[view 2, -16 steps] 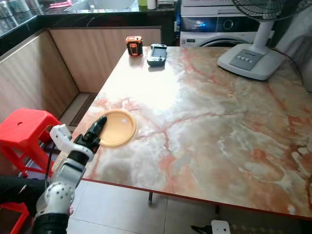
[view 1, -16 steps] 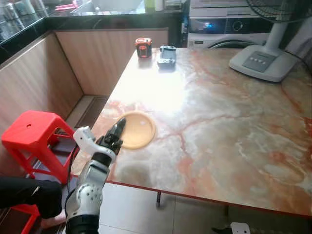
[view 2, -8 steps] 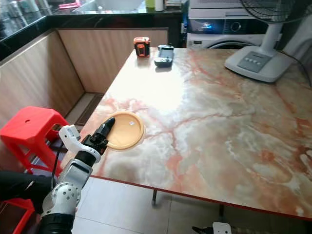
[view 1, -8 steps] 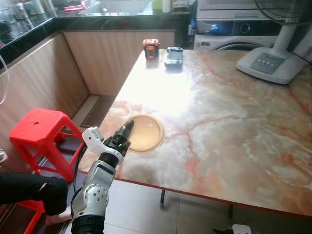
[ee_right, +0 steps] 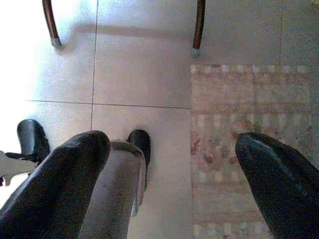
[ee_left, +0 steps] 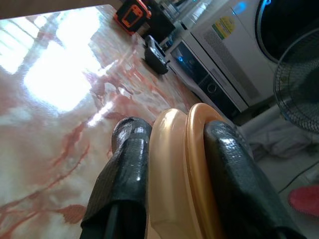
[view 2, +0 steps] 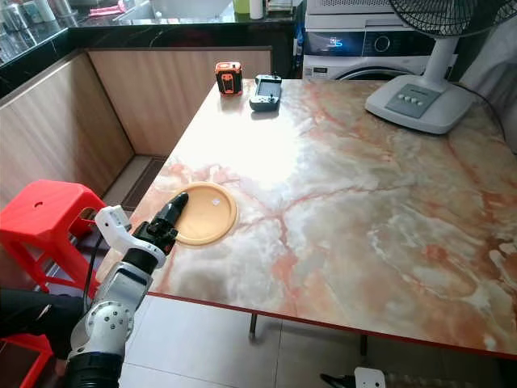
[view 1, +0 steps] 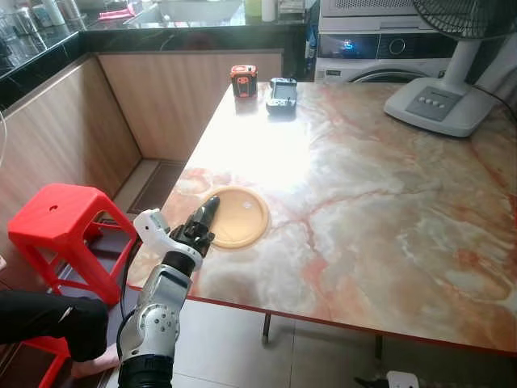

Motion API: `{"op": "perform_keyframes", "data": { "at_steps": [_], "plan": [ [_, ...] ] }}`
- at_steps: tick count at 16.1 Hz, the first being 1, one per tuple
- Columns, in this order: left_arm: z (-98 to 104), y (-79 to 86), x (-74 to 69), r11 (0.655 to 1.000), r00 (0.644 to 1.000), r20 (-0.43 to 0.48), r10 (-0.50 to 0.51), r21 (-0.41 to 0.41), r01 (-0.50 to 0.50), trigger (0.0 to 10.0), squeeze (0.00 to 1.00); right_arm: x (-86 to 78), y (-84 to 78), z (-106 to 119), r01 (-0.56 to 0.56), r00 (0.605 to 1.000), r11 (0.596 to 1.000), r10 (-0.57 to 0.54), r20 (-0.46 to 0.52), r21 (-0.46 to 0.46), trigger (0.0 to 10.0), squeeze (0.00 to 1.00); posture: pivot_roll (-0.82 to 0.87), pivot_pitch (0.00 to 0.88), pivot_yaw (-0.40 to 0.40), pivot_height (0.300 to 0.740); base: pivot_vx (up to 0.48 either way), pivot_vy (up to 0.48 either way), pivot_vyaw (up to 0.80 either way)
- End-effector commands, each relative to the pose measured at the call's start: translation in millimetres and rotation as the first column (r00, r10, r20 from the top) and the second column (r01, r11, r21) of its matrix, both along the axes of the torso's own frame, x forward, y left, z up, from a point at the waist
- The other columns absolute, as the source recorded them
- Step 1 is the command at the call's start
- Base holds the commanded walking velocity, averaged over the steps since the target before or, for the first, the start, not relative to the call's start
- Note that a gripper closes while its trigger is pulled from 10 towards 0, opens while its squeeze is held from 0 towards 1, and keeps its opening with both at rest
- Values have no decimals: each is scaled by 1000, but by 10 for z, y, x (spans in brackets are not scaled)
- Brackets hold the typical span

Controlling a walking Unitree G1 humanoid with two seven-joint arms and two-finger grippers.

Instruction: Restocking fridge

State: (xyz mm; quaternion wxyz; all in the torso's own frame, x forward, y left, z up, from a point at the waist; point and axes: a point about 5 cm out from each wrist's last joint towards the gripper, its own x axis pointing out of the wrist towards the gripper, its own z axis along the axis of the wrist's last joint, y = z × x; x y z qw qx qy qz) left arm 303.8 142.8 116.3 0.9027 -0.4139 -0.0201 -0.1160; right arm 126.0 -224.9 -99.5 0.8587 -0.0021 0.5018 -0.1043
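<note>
A round, shallow, tan plastic plate (view 1: 237, 217) is being gripped at its near-left rim by the left tool (view 1: 203, 221), in the lower left of the head views. In the left wrist view, the two black fingers (ee_left: 125, 174) are being pressed against opposite faces of the plate's edge (ee_left: 177, 169), so the rim is being pinched between them. The plate is being held above the pink-and-cream marble tabletop (view 1: 380, 202), close to its near-left corner, with its far side extending away from the tool toward the middle of the tabletop.

The right tool (ee_right: 174, 169) is being held low over a pale tiled floor (ee_right: 144, 69), its fingers spread wide apart with nothing between them; a patterned rug (ee_right: 244, 144) is being shown beside it.

At the far edge of the tabletop, in the upper middle of the frame, an orange-and-black boxy device (view 1: 241, 80) and a grey handheld controller (view 1: 281, 94) are lying just beside each other. The white base of a standing fan (view 1: 439, 105) is resting at the upper right. A red plastic stool (view 1: 60, 230) is standing on the floor at the left.
</note>
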Motion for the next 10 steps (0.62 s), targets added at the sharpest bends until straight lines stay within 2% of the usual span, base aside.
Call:
{"op": "perform_keyframes", "data": {
  "at_steps": [1, 5, 10],
  "plan": [
    [66, 57, 29, 999, 999, 22, 33, -7, -33, 10000, 0, 4, 19, -3, 6, 1000, 1000, -6, 1, 6, 10000, 0, -41, 0, 73, 740, 0, 247, 0],
    [77, 44, 18, 998, 999, 21, 49, -39, -48, 10000, 0, 32, 3, 10, -1, 1000, 1000, 1, 9, 2, 10000, 0, -43, 0, 66, 740, 0, 253, 0],
    [86, 42, 40, 998, 999, 21, 47, -37, -46, 10000, 0, 37, -6, 13, 10, 1000, 1000, -10, 12, 1, 10000, 0, -55, 0, 70, 740, 0, 259, 0]
  ]
}}
